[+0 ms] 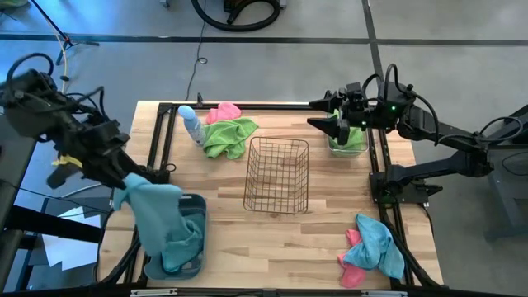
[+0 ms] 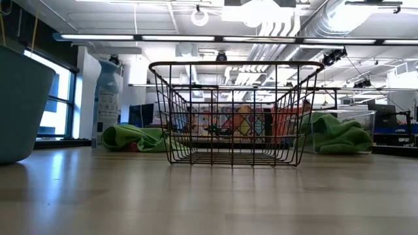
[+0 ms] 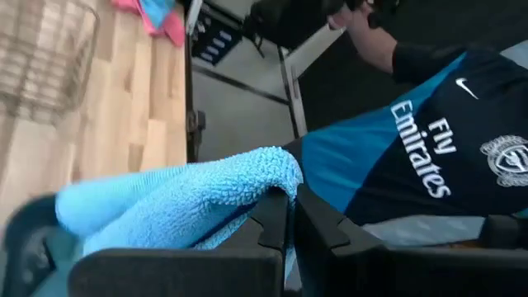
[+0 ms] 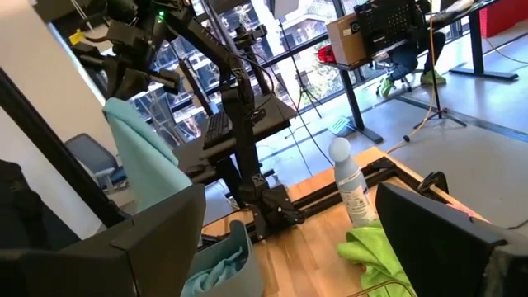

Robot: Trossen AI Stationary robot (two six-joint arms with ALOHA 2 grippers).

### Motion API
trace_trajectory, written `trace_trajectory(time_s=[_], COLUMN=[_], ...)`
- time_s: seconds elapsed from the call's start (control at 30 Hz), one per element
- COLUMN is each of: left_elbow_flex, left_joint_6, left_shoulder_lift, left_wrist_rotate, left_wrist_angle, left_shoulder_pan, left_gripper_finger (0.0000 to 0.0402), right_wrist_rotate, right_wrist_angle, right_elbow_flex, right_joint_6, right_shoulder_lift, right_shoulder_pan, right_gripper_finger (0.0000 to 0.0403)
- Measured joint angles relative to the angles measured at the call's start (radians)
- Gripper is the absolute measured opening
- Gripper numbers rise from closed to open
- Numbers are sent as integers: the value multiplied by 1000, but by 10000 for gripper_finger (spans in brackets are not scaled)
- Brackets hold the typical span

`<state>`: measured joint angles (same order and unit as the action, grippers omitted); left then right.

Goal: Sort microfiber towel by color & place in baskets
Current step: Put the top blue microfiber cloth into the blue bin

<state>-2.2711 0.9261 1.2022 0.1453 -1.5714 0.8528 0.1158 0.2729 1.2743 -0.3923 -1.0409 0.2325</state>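
My left gripper (image 1: 125, 177) is at the table's left edge, shut on a light blue towel (image 1: 161, 216) that hangs into the grey-blue tub (image 1: 196, 205). My right gripper (image 1: 320, 114) is open in the air by the clear bin (image 1: 332, 147), which holds a green towel (image 1: 353, 139) at the far right. The copper wire basket (image 1: 278, 173) stands mid-table. A green towel (image 1: 229, 136) and a pink towel (image 1: 223, 111) lie far left of it. A blue towel (image 1: 381, 243) and a pink one (image 1: 353, 272) lie near right. My left gripper pinches the blue towel between its two fingers (image 3: 272, 216) at a bunched fold (image 3: 268, 169) at the towel's top. The towel hangs below the gripper, and its lower end (image 1: 177, 247) lies inside the tub.
A pale blue spray bottle (image 1: 191, 125) stands upright at the far left beside the green towel. A person in a blue shirt (image 3: 429, 140) shows beyond the table's near edge in the left wrist view. Bare wood lies between the tub and the near-right towels.
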Motion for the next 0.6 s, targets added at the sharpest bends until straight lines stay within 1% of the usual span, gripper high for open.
trace_trajectory(time_s=[0.13, 0.3, 0.43, 0.53, 0.6], left_elbow_flex=[0, 2, 1, 2, 2], left_joint_6=[-67, -152, -168, -168, -157], left_shoulder_lift=[21, 81, 130, 167, 178], left_wrist_rotate=[17, 18, 15, -28, -36], left_wrist_angle=[0, 0, 0, 1, 1], left_shoulder_pan=[0, 0, 0, 3, 16], left_gripper_finger=[0, 0, 0, 0, 0], right_wrist_rotate=[-4, -4, -5, -5, -5], right_wrist_angle=[0, 0, 0, 0, 0], right_elbow_flex=[0, 0, 0, 0, 0], right_joint_6=[0, 0, 0, 0, 0], right_shoulder_lift=[0, 0, 0, 0, 0], right_shoulder_pan=[0, 0, 0, 0, 0], right_gripper_finger=[353, 353, 353, 353, 353])
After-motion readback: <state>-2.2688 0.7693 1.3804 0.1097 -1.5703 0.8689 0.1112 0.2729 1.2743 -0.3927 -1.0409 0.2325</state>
